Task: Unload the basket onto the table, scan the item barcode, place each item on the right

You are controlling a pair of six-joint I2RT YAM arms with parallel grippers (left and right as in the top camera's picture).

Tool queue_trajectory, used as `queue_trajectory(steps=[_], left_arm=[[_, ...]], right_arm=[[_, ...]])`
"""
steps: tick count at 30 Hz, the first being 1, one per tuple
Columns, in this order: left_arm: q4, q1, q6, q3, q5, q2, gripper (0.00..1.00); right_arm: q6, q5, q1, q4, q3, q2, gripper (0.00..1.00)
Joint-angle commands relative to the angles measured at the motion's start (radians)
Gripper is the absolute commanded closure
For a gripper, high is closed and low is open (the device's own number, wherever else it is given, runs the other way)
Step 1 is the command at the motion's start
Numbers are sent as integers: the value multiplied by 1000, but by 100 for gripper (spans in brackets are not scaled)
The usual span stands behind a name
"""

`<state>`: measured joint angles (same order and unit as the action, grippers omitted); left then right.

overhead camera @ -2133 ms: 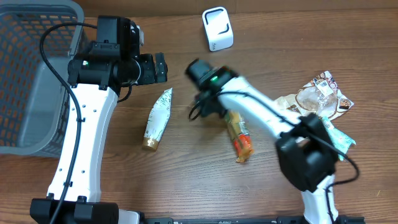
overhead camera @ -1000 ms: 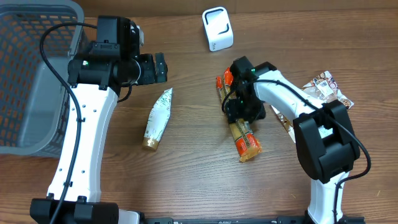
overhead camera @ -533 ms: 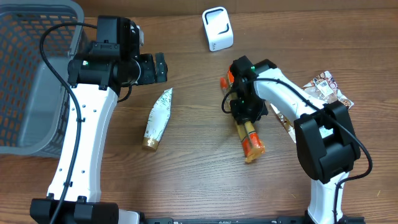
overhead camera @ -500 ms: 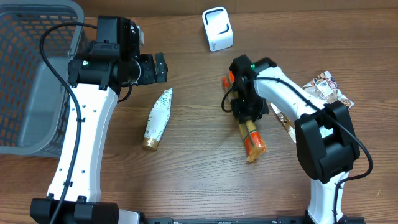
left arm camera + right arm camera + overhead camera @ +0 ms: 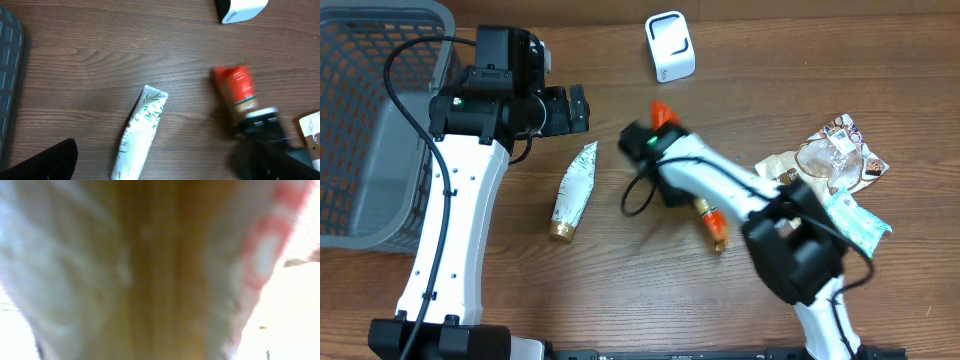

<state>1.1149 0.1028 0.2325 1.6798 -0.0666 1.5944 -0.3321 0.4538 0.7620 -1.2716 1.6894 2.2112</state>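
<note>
An orange and brown snack packet (image 5: pixel 663 110) is in my right gripper (image 5: pixel 675 188), which is shut on its middle; its lower end (image 5: pixel 717 228) points toward the front. The whole arm is motion-blurred. In the left wrist view the packet (image 5: pixel 239 89) sticks up out of the black jaws. In the right wrist view the packet (image 5: pixel 150 270) fills the frame as a blur and hides the fingers. The white barcode scanner (image 5: pixel 670 46) stands at the back of the table, also in the left wrist view as scanner (image 5: pixel 241 8). My left gripper (image 5: pixel 578 108) hangs open over bare wood.
A white tube with green leaves and a gold cap (image 5: pixel 572 190) lies left of centre, seen again as the tube (image 5: pixel 141 131). A grey basket (image 5: pixel 370 120) fills the left edge. Several snack packs (image 5: pixel 835 150) and a teal packet (image 5: pixel 858 222) lie at the right.
My right gripper has shut on the orange packet. The left arm and the tube have not moved.
</note>
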Motion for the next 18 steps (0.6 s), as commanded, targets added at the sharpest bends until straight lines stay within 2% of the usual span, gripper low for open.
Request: queue_trajectory(steps=[1, 4, 8, 11, 13, 18], left_arm=[[0, 2, -16, 18, 3, -13, 0], [0, 2, -16, 18, 3, -13, 0], [0, 2, -16, 18, 3, -13, 0], [0, 2, -16, 18, 3, -13, 0], [0, 2, -16, 18, 3, -13, 0], [0, 2, -16, 18, 3, -13, 0]], right_arm=[[-35, 84, 23, 0, 32, 57, 78], [-35, 46, 63, -10, 34, 63, 71], [-30, -49, 121, -10, 61, 61, 53], [-22, -129, 158, -12, 87, 61, 35], [14, -202, 164, -25, 118, 61, 30], [73, -273, 111, -74, 212, 50, 28]])
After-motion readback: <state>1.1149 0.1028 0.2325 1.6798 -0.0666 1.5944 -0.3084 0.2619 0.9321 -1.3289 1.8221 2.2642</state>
